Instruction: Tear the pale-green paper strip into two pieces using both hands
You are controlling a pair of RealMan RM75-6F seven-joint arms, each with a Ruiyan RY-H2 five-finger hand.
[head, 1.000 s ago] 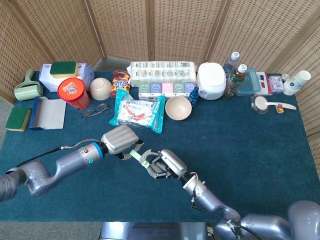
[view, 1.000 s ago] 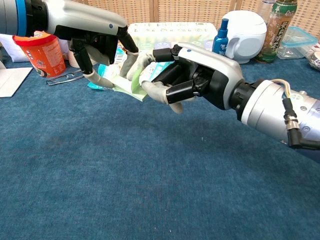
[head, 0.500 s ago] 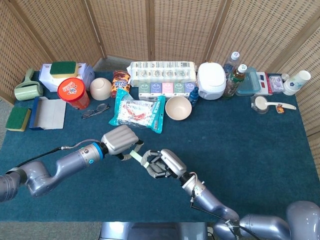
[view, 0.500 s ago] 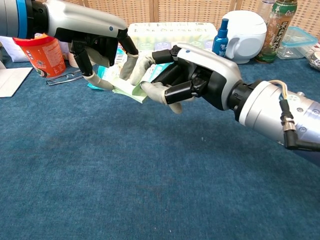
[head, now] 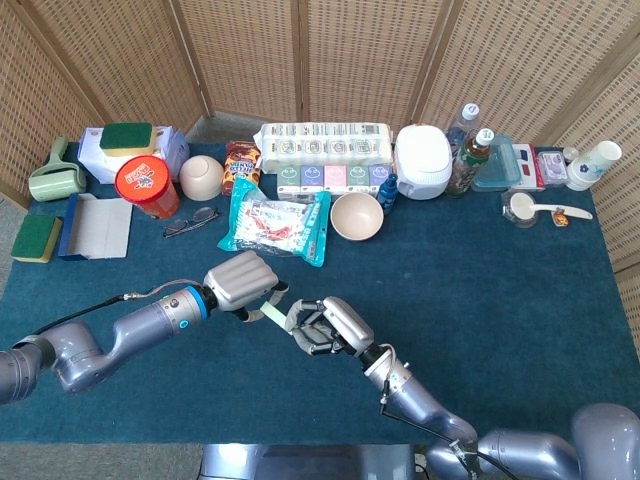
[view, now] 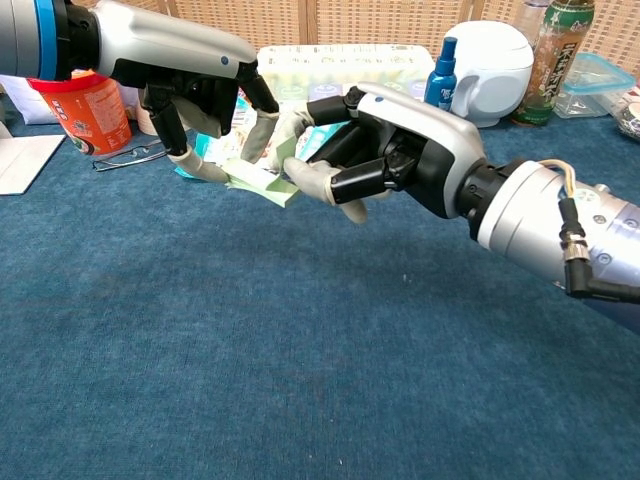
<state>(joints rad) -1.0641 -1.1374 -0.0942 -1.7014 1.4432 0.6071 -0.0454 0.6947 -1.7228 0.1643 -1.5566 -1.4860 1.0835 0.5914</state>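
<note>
The pale-green paper strip [view: 262, 183] runs roughly left to right between the two robot hands, its long axis close to level with the bench [head: 500, 290] and tipped slightly down toward the right end in the chest view. In the head view the paper strip [head: 272, 316] shows only as a short sliver spanning the gap between the hands, slanting down toward the right robot hand.

It is a thin, flat, light green piece, creased and a little crumpled where the fingertips bear on it, with a whitish patch near the left end. It looks to be in one piece; no tear line can be made out. It is held in the air above the blue cloth, near the front middle of the bench, in front of a snack bag [head: 275, 225].

The left robot hand [view: 195, 95] pinches the left end between its padded fingertips [view: 198, 168], the other fingers curled down. The right robot hand [view: 385, 150] pinches the right end between thumb and a fingertip, the remaining fingers folded in underneath.

Compared with half a second ago, the right robot hand has edged slightly to the right and part of the strip now stands bent up by the right fingertips. The left robot hand is almost unchanged. Both grips stay clamped on the paper.
</note>
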